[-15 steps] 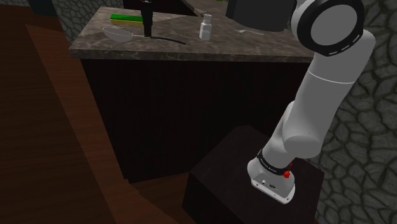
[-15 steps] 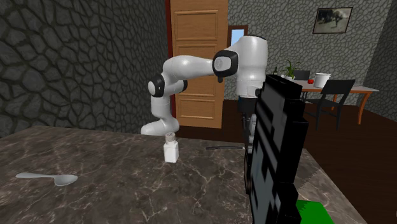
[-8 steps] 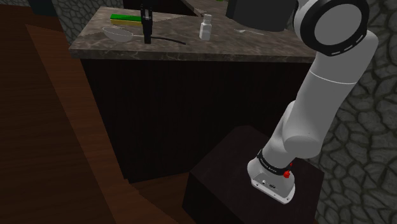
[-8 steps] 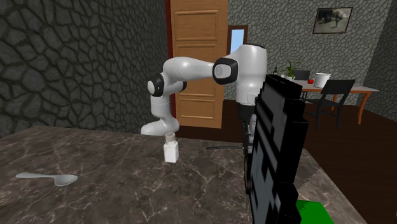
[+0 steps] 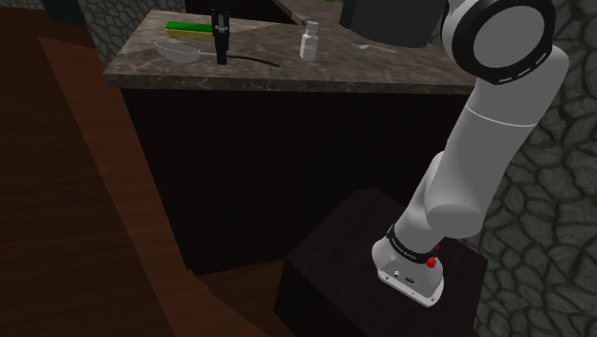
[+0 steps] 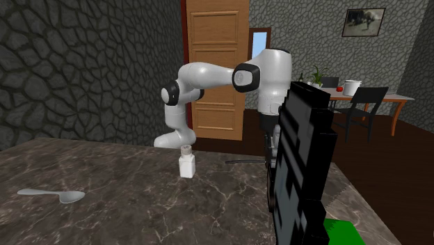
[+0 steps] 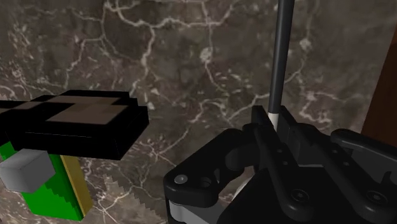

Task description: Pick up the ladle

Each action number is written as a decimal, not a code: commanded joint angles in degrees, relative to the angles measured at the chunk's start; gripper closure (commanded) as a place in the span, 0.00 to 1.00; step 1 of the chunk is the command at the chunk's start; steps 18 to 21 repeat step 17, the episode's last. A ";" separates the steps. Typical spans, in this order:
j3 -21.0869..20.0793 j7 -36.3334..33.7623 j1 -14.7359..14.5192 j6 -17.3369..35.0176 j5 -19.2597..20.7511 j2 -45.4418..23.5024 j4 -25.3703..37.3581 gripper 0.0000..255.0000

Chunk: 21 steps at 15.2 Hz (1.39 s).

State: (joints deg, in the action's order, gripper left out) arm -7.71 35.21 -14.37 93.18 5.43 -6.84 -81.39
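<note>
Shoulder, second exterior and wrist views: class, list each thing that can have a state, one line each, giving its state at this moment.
ladle: lying on the counter, not lifted, handle between the fingers.
gripper: shut on the ladle's handle.
white bottle: standing upright on the counter.
spoon: lying flat on the counter, untouched.
wooden door: shut.

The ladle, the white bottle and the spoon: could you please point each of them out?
ladle (image 5: 177, 50), shoulder view, on its pale bowl.
white bottle (image 6: 186, 166), second exterior view, on its body.
spoon (image 6: 71, 197), second exterior view, on its bowl.
</note>
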 commanded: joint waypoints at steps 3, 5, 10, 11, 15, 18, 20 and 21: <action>-0.07 0.07 -0.15 -2.72 0.15 -0.97 3.67 1.00; -0.11 0.14 -0.25 -4.59 0.26 -1.71 6.27 1.00; -0.21 0.32 -0.60 -9.58 0.67 -4.09 13.62 1.00; -0.24 0.35 -0.69 -10.66 0.78 -4.67 15.27 1.00; -0.32 0.52 -1.19 -15.36 1.33 -7.57 22.85 1.00; -0.32 0.53 -1.21 -15.55 1.35 -7.69 23.16 1.00; -0.32 0.53 -1.21 -15.55 1.35 -7.69 23.16 1.00; -0.32 0.53 -1.21 -15.55 1.35 -7.69 23.16 1.00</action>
